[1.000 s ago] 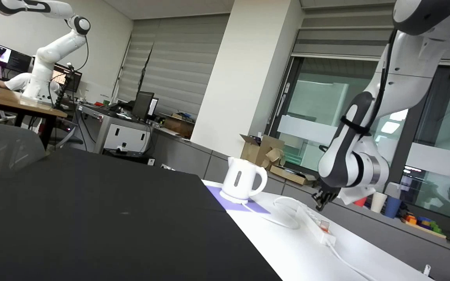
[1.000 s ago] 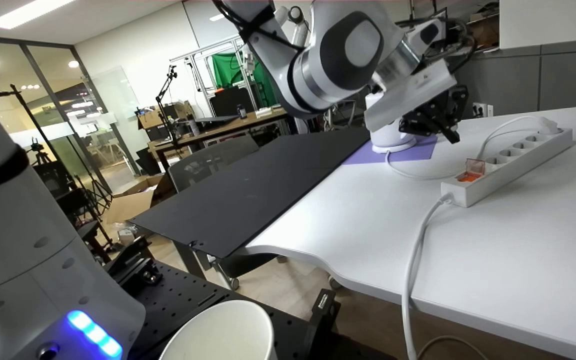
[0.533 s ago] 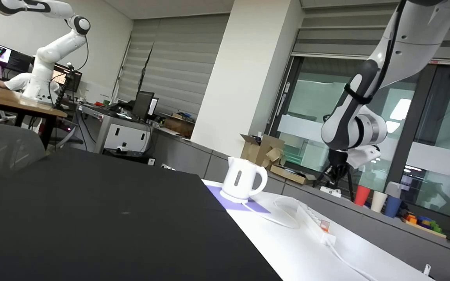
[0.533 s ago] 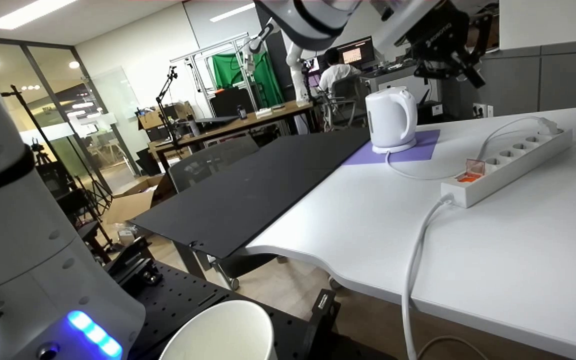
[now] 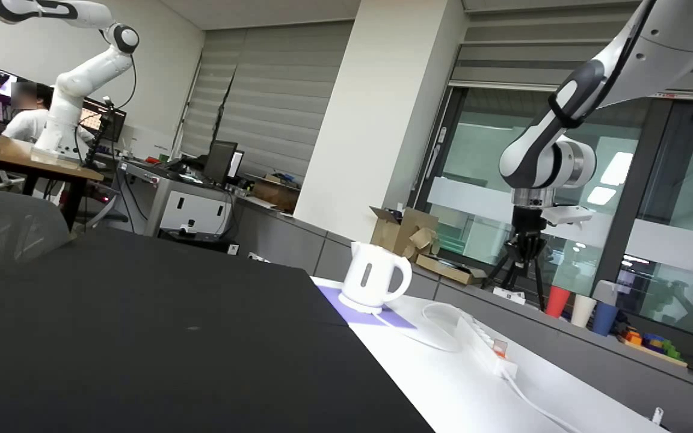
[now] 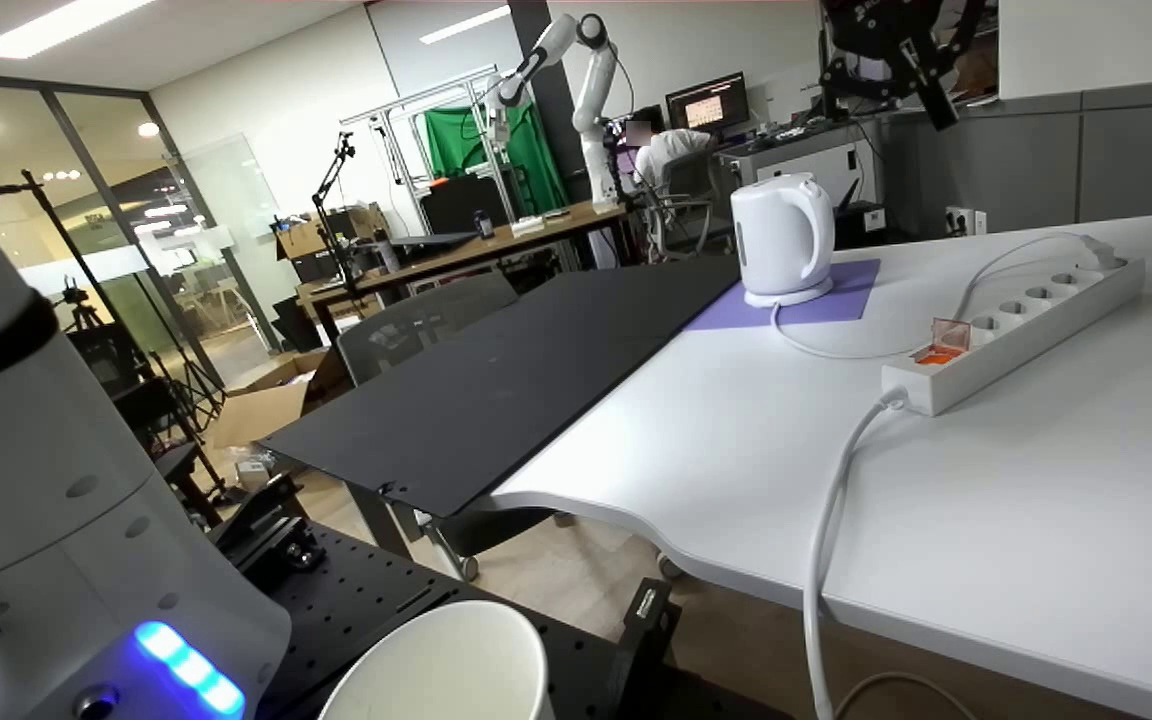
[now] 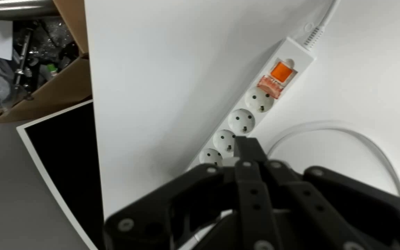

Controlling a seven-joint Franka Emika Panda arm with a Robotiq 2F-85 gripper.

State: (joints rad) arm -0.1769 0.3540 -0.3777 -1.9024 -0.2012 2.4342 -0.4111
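My gripper point(image 7: 250, 149) is shut, its fingertips together with nothing between them. It hangs in the air, pointing down, in an exterior view point(image 5: 524, 255); only its lower part shows at the top of an exterior view point(image 6: 921, 85). Below it lies a white power strip point(image 7: 240, 121) with an orange switch point(image 7: 281, 72) under a raised clear flap. The fingers cover part of the strip in the wrist view. A white plug point(image 6: 1096, 252) sits at the strip's far end. A white kettle point(image 6: 774, 235) stands upright on a purple sheet point(image 6: 716, 318), its cord point(image 6: 836, 352) running across the table.
A black board point(image 6: 526, 370) adjoins the white table point(image 6: 736, 450). Cups, among them a red cup point(image 5: 557, 300) and a blue cup point(image 5: 604, 319), line the window ledge. An open cardboard box point(image 7: 61, 86) lies beyond the table edge. A white cup point(image 6: 456, 660) stands near the robot base.
My gripper has risen away from the table and swung from a slant to pointing down. It no longer blocks the kettle in an exterior view. Kettle and power strip have stayed put.
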